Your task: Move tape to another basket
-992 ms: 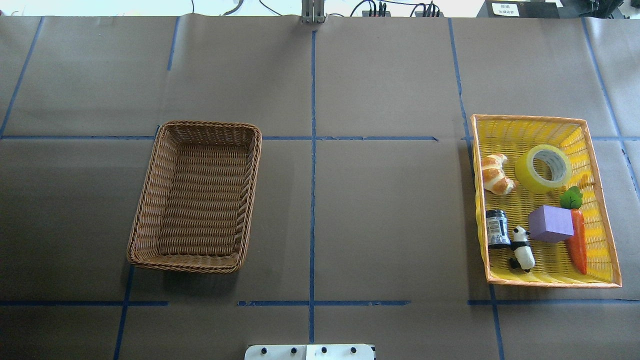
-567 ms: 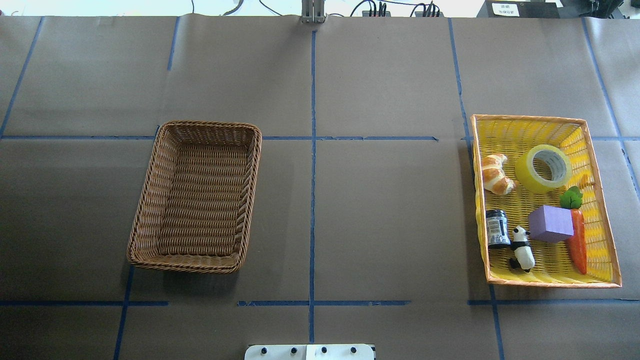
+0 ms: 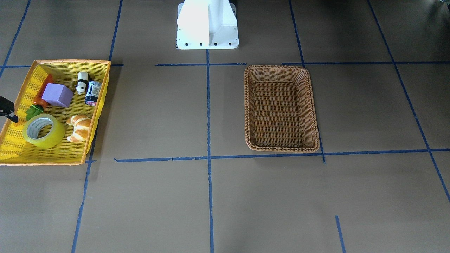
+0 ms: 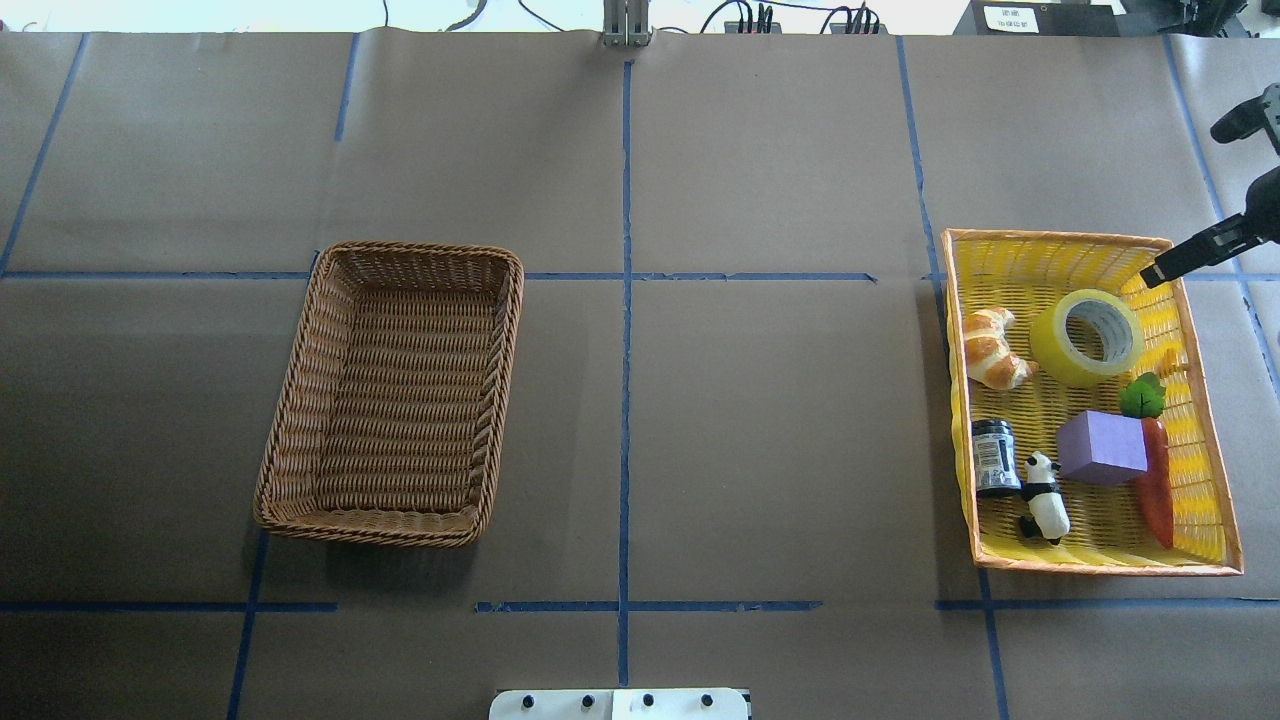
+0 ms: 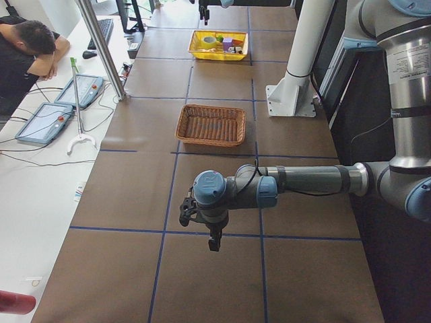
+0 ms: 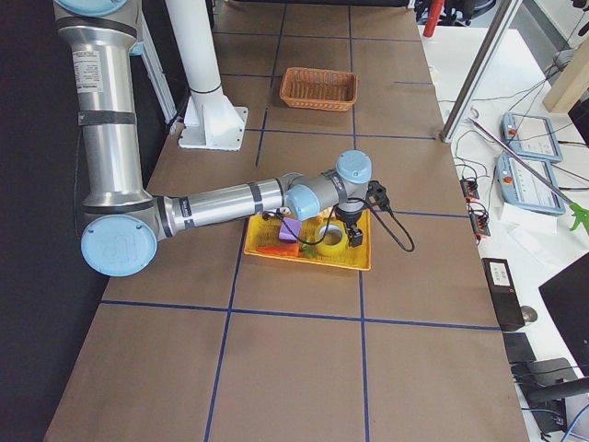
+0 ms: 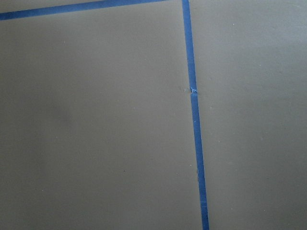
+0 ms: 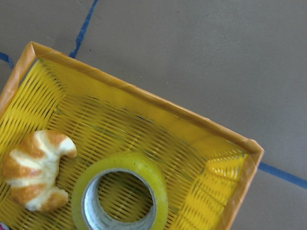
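The yellow-green tape roll lies in the far part of the yellow basket, beside a croissant. It also shows in the front view and the right wrist view. The brown wicker basket stands empty on the table's left half. My right gripper hovers over the yellow basket's far right corner, just right of the tape; I cannot tell whether it is open. My left gripper hangs over bare table far to the left, seen only from the side, its state unclear.
The yellow basket also holds a purple block, a carrot, a panda figure and a dark jar. The white robot base stands at the near edge. A person sits beyond the far side.
My right gripper has come into the overhead view from the right edge and now hangs over the yellow basket's far right corner. The tape and both baskets have not moved.
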You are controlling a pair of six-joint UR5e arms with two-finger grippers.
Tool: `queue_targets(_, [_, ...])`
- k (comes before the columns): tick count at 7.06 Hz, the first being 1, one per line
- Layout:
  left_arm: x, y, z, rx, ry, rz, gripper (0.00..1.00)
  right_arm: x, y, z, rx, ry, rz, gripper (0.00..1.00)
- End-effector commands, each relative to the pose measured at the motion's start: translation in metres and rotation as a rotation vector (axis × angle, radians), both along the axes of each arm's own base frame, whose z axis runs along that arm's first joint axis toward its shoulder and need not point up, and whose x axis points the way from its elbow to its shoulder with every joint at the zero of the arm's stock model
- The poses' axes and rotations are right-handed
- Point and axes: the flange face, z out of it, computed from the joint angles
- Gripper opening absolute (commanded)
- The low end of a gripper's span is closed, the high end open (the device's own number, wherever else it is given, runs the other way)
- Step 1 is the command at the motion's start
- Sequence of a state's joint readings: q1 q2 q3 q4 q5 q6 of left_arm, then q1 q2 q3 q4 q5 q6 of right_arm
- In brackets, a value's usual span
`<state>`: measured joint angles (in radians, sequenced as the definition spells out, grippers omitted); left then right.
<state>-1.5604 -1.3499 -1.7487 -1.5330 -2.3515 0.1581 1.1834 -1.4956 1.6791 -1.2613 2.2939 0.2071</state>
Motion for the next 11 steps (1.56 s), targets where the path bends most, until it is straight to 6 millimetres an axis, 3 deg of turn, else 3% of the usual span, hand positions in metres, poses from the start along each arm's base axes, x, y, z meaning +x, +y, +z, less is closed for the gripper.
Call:
queue_targets(1, [0.0, 0.0, 0.0, -0.001, 0.0, 0.0, 1.0, -0.044, -0.003, 0.024, 0.035, 0.025, -0.004, 1.0])
queue_targets(6, [0.0, 0.001, 0.001, -0.007, 0.002, 0.0, 1.0, -0.058, 0.006, 0.06, -0.016, 0.057, -0.04, 0.97])
queue_targets(8, [0.0, 0.001, 0.001, -0.007, 0.002, 0.0, 1.0, -0.068, 0.006, 0.063, -0.02, 0.06, -0.057, 0.93])
queue_targets(9, [0.0, 0.001, 0.001, -0.007, 0.002, 0.0, 1.0, -0.071, 0.007, 0.061, -0.019, 0.056, -0.063, 0.76])
queue_targets(10, [0.0, 0.001, 0.001, -0.007, 0.002, 0.0, 1.0, -0.071, 0.006, 0.059, -0.015, 0.05, -0.066, 0.38])
queue_targets(11, [0.0, 0.001, 0.001, -0.007, 0.002, 0.0, 1.0, -0.071, 0.006, 0.058, -0.009, 0.047, -0.066, 0.1])
